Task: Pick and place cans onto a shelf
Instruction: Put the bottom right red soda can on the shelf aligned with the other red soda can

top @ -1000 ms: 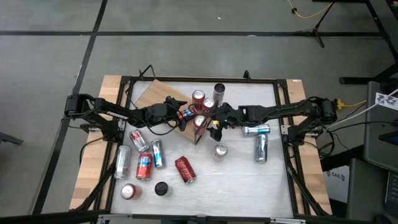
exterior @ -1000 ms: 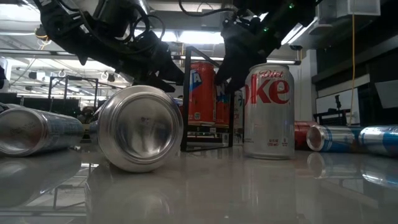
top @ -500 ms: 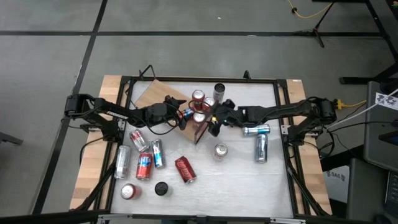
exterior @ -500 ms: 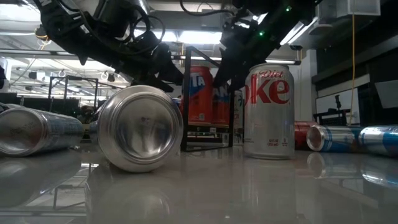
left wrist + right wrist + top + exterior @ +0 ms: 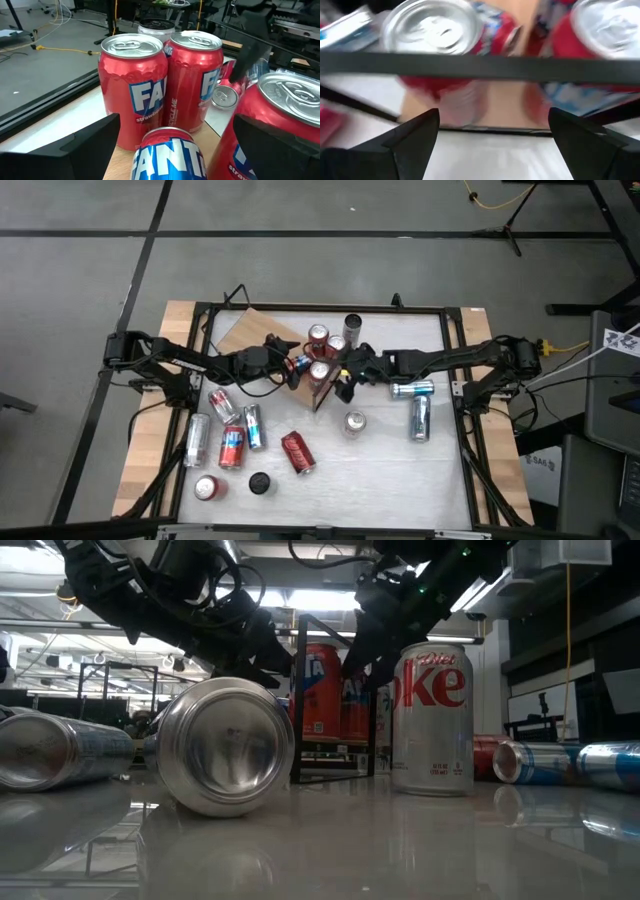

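The shelf (image 5: 250,336), a light wooden board with a black frame (image 5: 480,66) at its end, lies at the table's far middle. Three red cans (image 5: 134,90) (image 5: 192,80) (image 5: 280,125) stand upright on it. A fourth red-and-blue can (image 5: 167,152) lies on its side on the board, between the fingers of my open left gripper (image 5: 175,145), which stand on either side of it with gaps showing. From the right, my right gripper (image 5: 492,145) hangs open just outside the frame, facing the cans through it, with nothing between its fingers.
Several loose cans lie on the table's near left (image 5: 232,447) and two lie at the right (image 5: 420,418). A silver can (image 5: 432,718) stands upright near the frame, another (image 5: 352,327) beyond the shelf. A can with a black top stands upright near the front.
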### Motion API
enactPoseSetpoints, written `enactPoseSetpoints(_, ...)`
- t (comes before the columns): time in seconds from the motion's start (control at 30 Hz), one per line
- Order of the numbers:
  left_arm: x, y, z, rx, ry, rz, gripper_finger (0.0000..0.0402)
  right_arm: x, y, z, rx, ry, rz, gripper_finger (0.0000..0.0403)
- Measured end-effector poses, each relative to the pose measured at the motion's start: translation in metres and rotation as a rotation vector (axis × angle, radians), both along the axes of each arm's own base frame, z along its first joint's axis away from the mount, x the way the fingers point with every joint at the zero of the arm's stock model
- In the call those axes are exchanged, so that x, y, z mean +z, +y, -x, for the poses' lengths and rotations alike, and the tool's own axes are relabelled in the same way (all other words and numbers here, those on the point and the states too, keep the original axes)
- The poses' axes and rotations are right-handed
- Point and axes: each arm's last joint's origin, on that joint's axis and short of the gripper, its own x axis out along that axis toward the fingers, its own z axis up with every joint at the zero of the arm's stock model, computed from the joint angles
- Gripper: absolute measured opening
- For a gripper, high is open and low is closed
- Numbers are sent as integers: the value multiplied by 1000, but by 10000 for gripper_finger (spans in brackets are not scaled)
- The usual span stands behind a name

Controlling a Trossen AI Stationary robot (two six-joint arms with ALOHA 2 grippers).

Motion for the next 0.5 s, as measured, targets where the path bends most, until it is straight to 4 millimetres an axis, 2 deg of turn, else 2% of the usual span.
enactPoseSetpoints(0.5, 0, 1, 0, 17, 19, -27, 387, 0, 1, 0, 4, -10, -31, 367)
